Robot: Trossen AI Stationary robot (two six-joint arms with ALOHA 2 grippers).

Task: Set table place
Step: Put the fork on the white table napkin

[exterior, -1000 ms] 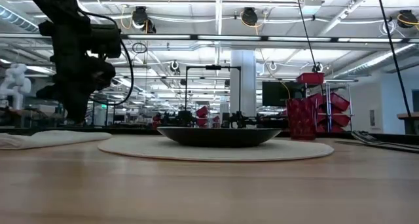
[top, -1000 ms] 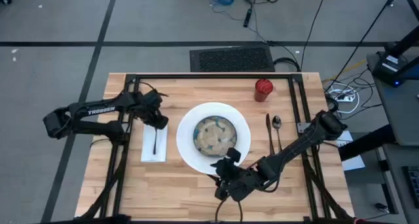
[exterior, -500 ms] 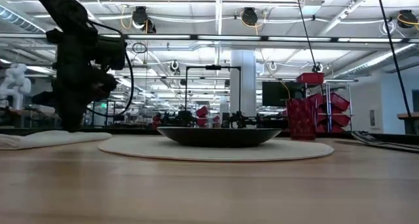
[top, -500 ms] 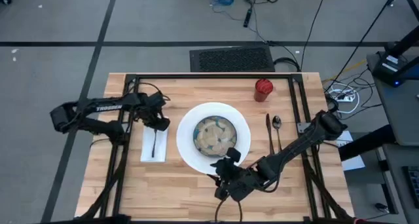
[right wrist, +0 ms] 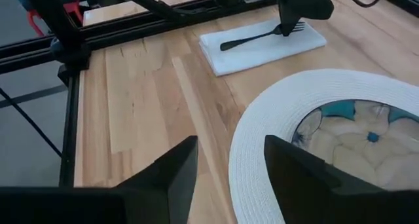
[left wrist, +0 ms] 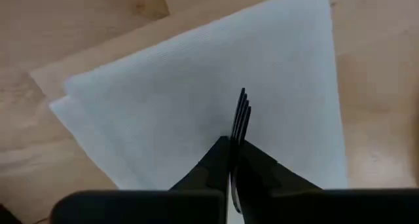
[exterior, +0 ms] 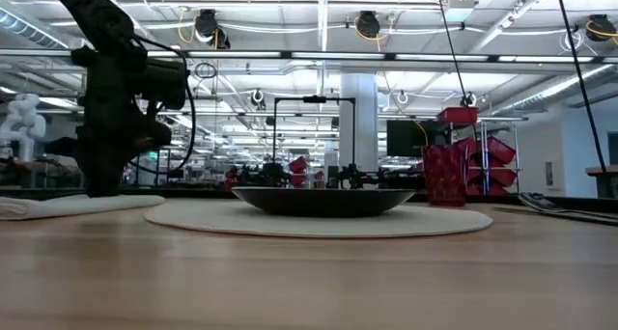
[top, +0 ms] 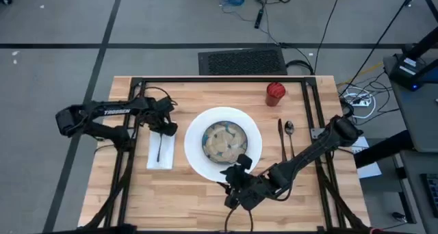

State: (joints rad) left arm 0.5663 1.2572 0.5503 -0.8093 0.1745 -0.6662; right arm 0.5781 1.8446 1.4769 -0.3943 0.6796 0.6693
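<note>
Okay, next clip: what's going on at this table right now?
A place setting is nearly laid. The left gripper is low over the white napkin, at the tine end of the fork lying on it. The right gripper waits open at the near edge of the placemat, which holds the bowl. The knife and spoon lie right of the placemat, the red cup beyond them.

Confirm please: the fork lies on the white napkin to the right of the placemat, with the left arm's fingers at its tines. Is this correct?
Not quite. The napkin with the fork lies to the left of the placemat, not the right, as the high view shows. The left gripper is indeed at the tines.
</note>
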